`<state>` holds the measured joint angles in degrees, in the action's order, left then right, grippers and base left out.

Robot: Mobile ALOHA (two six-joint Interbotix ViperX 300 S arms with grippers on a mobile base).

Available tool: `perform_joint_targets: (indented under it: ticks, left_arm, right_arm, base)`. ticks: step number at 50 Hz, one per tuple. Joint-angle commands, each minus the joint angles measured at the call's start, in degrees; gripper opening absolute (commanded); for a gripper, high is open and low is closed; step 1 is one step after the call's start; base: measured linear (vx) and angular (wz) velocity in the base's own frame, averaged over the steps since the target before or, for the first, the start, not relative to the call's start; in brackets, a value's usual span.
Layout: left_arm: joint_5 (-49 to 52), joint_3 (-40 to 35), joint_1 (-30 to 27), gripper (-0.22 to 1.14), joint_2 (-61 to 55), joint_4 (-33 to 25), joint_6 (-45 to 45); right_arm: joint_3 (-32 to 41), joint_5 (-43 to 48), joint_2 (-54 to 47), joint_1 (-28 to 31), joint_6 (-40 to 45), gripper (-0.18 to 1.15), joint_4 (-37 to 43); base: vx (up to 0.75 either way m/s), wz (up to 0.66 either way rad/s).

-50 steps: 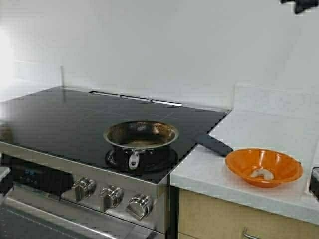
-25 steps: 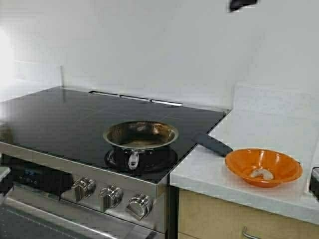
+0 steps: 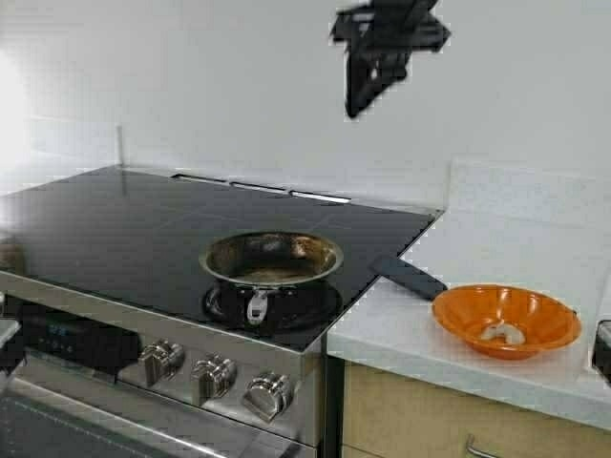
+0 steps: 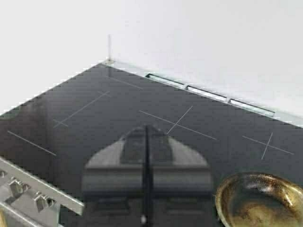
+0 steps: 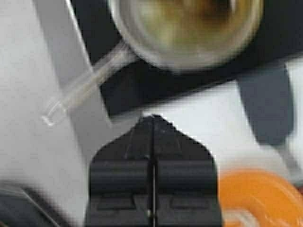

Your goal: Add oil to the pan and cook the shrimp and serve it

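Note:
The pan [image 3: 270, 260] sits on the front of the black cooktop [image 3: 115, 229], browned inside, its stub handle pointing at the knobs. It also shows in the left wrist view as the pan [image 4: 260, 201] and in the right wrist view as the pan [image 5: 184, 28]. The shrimp [image 3: 502, 333] lies in an orange bowl [image 3: 477, 303] on the counter to the right. My right gripper [image 3: 355, 107] hangs high over the counter's front, by the stove's right edge, shut and empty [image 5: 152, 118]. My left gripper [image 4: 146, 128] is shut over the cooktop, left of the pan. The oil is out of view.
A black spatula [image 3: 409, 277] lies across the stove's right edge onto the white counter [image 3: 401, 329]. Three knobs [image 3: 212, 377] line the stove front. A dark object [image 3: 601, 348] stands at the right edge. The orange bowl [image 5: 265, 194] is below and to the right of my right gripper.
My right arm has swung in from the upper right corner, leftward and lower, and now hangs above the counter's front, by the stove's right edge. Pan, bowl and shrimp have not moved.

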<state>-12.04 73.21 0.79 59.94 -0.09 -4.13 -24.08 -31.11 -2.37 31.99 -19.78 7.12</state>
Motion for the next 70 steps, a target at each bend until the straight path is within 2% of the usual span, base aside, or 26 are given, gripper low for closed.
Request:
perform_joint_targets:
  ticks: [1, 8, 11, 15, 31, 40, 44, 52, 55, 70]
  left_arm:
    - [-0.3, -0.9, 0.0, 0.03, 0.1, 0.0, 0.1]
    - [-0.3, -0.9, 0.0, 0.03, 0.7, -0.1, 0.1]
    - [-0.3, -0.8, 0.0, 0.03, 0.8, 0.0, 0.1]
    - [-0.3, -0.8, 0.0, 0.03, 0.8, 0.0, 0.1]
    - [-0.3, -0.7, 0.0, 0.03, 0.9, 0.0, 0.0]
    - [-0.3, -0.6, 0.0, 0.03, 1.1, -0.1, 0.0]
    - [-0.3, -0.5, 0.0, 0.03, 1.1, 0.0, 0.0]
    - [-0.3, -0.6, -0.1, 0.03, 1.1, 0.0, 0.0]
    - [-0.2, -0.6, 0.0, 0.03, 1.1, -0.1, 0.0]
    - [-0.2, -0.5, 0.0, 0.03, 1.1, -0.1, 0.0]
  right_arm:
    - [0.9, -3.1, -0.4, 5.0, 17.7, 0.08, -25.7]
    - [-2.3, -10.1, -2.7, 12.6, 41.7, 0.08, -52.0]
    - [-4.4, -12.7, -4.4, 16.0, 50.2, 0.08, -58.9]
    - [-7.6, -14.9, -7.3, 19.7, 59.1, 0.08, -64.0]
    - [-12.5, -17.3, -24.9, 26.5, 80.6, 0.08, -67.9]
    - [-12.4, -23.6, -31.3, 29.0, 93.0, 0.11, -73.5]
    - [-12.6, -28.7, -32.4, 30.4, 95.4, 0.23, -76.1]
    - [-13.3, -29.7, -33.5, 31.3, 95.9, 0.74, -77.7]
    - [-13.7, -29.6, -34.4, 31.3, 96.4, 0.86, -78.2]
    - [-16.3, -30.5, -39.0, 31.2, 104.3, 0.88, -84.7]
  base:
    - [0.0, 0.0]
    - [0.0, 0.0]
    - [0.0, 0.0]
    - [0.0, 0.0]
    - [0.0, 0.0]
    - [0.0, 0.0]
    - [0.0, 0.0]
    - [0.0, 0.0]
    - [0.0, 0.0]
    - [0.0, 0.0]
